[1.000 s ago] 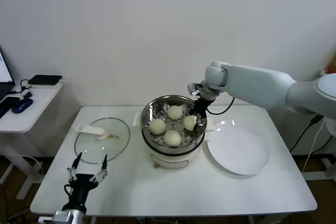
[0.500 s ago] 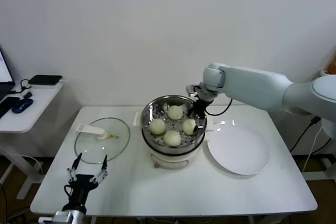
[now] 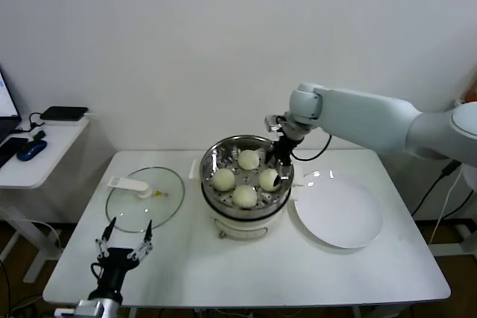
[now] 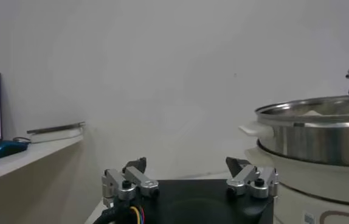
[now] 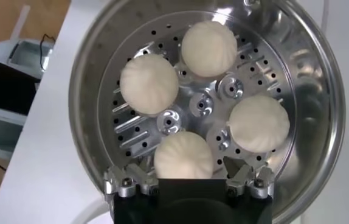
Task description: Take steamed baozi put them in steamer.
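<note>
We see four steamed baozi (image 5: 149, 83) in the steamer (image 3: 212, 156); right gripper (image 3: 280, 171) spread wide above one, empty; left gripper (image 3: 124, 237) parked, spread.

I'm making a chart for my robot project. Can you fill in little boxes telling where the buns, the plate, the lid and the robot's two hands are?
buns: four steamed baozi, all inside the steamer
plate: white plate, nothing on it, to the right of the steamer
lid: glass lid lying flat on the table, to the left of the steamer
right gripper: open, just above the steamer's right side, holding nothing
left gripper: open, parked above the table's front left
</note>
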Tool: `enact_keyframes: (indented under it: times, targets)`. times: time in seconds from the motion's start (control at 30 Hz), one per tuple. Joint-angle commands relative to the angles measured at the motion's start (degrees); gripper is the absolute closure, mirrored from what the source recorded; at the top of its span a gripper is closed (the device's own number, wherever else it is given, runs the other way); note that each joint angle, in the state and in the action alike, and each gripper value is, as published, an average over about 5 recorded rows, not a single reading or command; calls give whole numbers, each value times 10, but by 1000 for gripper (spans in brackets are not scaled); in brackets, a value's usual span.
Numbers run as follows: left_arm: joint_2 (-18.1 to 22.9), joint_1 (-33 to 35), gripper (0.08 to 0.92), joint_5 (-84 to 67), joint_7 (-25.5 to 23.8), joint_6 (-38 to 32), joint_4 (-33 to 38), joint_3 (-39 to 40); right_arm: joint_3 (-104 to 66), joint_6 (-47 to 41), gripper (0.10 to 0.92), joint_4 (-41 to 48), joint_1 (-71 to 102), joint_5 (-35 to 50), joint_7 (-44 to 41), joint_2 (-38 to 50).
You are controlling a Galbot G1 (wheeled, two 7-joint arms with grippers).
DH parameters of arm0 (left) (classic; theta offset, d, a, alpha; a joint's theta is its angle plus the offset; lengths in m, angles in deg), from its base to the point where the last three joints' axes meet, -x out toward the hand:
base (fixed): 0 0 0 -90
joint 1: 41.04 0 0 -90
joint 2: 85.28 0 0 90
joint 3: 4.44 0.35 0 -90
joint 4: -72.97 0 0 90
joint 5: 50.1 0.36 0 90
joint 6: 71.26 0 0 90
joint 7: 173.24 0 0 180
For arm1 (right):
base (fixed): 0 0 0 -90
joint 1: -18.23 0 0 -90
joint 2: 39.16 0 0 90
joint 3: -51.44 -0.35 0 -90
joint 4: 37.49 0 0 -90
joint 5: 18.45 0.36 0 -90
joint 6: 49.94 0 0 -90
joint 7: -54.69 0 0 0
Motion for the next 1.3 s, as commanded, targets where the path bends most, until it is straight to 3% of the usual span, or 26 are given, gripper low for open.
enact_keyframes:
  times: [0.03, 0.33, 0.7, 0.97, 1.13, 1.3]
  targets:
    - [1, 1, 177, 1, 0, 0, 1, 2, 9, 2, 203, -33, -49, 30, -9, 22]
    - [-1, -5, 177, 2, 0, 7, 7, 7, -20, 15, 203, -73, -94, 43, 14, 115]
    - [4, -1, 177, 7, -3, 1, 7, 28, -124, 84, 203, -182, -8, 12, 177, 333]
    - [13, 15, 177, 16, -3, -6, 16, 42, -500, 128, 203, -263, 358, -31, 388, 430]
    - [17, 27, 177, 20, 0, -14, 17, 45, -767, 137, 203, -312, 626, -60, 490, 409]
    - [24, 32, 177, 23, 2, -17, 18, 49, -971, 154, 203, -347, 830, -93, 528, 343]
